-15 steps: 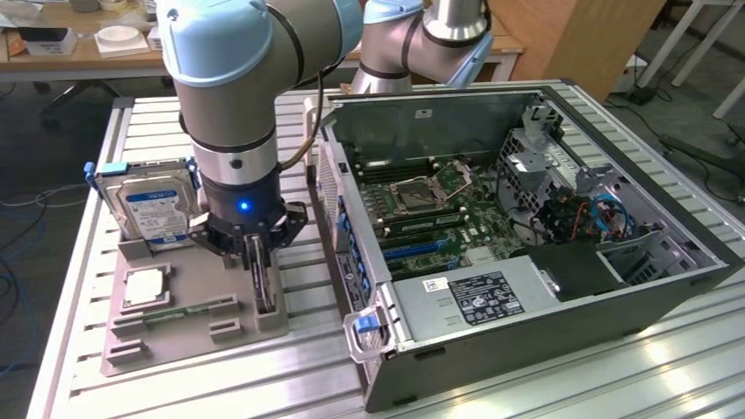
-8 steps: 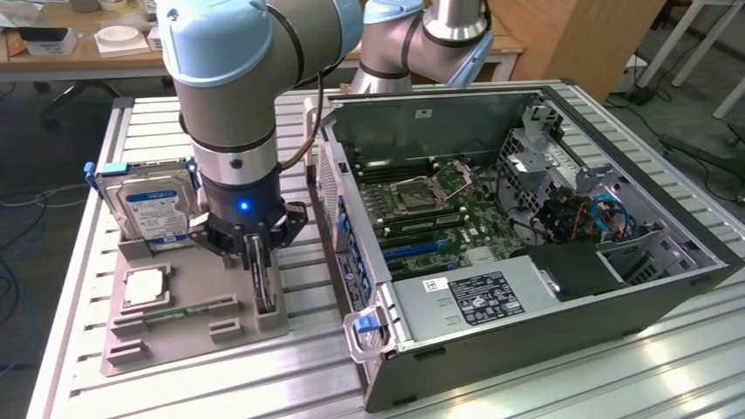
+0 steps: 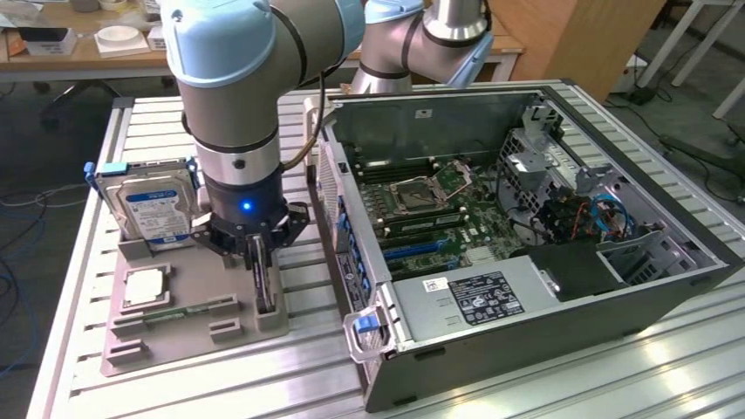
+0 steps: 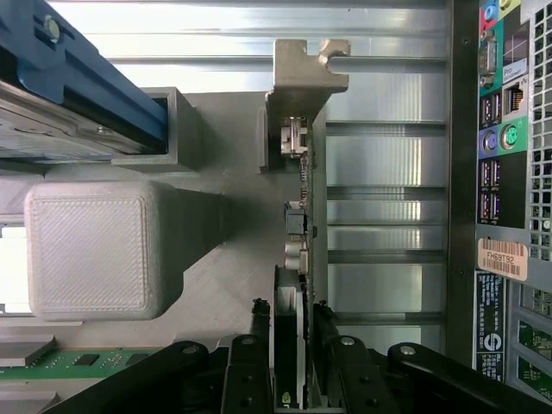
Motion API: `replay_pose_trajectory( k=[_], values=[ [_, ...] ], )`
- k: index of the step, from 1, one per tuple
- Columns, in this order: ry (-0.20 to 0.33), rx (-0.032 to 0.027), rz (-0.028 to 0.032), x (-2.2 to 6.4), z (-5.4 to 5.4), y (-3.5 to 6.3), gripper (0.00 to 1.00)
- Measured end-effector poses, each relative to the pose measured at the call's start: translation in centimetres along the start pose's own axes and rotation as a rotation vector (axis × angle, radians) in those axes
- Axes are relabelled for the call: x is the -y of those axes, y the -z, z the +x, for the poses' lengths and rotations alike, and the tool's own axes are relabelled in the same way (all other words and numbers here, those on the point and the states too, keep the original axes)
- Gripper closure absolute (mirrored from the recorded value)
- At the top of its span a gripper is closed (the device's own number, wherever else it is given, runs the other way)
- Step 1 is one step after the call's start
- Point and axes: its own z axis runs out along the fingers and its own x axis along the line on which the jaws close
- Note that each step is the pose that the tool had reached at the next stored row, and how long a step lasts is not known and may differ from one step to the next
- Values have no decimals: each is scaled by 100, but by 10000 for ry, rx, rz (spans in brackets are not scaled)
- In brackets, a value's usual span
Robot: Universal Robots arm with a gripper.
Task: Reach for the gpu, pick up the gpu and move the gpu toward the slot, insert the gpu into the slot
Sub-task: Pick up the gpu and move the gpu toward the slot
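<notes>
Slatted aluminium surface (image 3: pixel 652 375): end effector (image 3: pixel 263 255) pinches the upright gpu (image 3: pixel 265 292) across its flat faces. Card judged light, rigid, fragile; hold board edges, not components.

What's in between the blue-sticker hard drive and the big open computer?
The gripper is there, down over the gpu, which stands on edge in the grey holder. The exterior view shows it.

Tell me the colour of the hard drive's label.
Blue and white label; the exterior view shows it best.
</notes>
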Motion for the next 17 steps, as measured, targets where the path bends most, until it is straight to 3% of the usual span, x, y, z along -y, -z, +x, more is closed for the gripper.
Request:
replay_pose_trajectory(
  k=[2,3,17],
  values=[
    [0,0,0,0,0,0,67],
    [0,0,0,0,0,0,74],
    [0,-1,0,0,0,0,74]
  ],
)
